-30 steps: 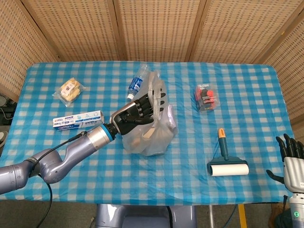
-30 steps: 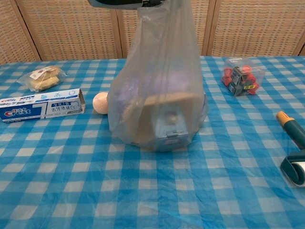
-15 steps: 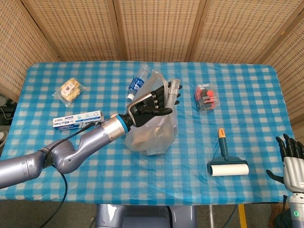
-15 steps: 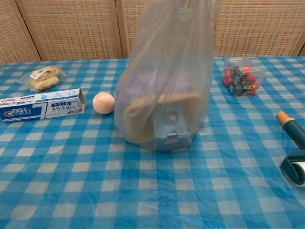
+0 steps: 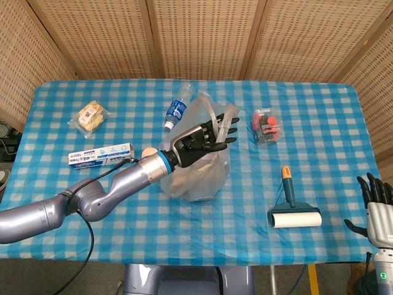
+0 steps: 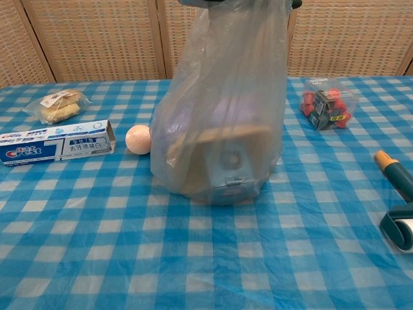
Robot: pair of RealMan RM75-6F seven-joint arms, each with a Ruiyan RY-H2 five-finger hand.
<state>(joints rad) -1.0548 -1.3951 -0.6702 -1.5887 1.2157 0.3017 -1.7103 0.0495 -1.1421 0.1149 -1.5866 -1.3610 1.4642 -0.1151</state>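
A clear plastic bag stands in the middle of the table with a tan and blue box inside it. My left hand grips the bag's top handles and holds them up; in the chest view only its underside shows at the top edge. My right hand hangs beyond the table's right front corner, fingers apart, holding nothing.
A toothpaste box, a peach ball and a wrapped pastry lie left. A water bottle lies behind the bag. A pack of red items and a lint roller lie right.
My left hand has shifted right and up with the bag's handles, pulling the bag taller and uncovering the peach ball beside it. The right hand has not moved.
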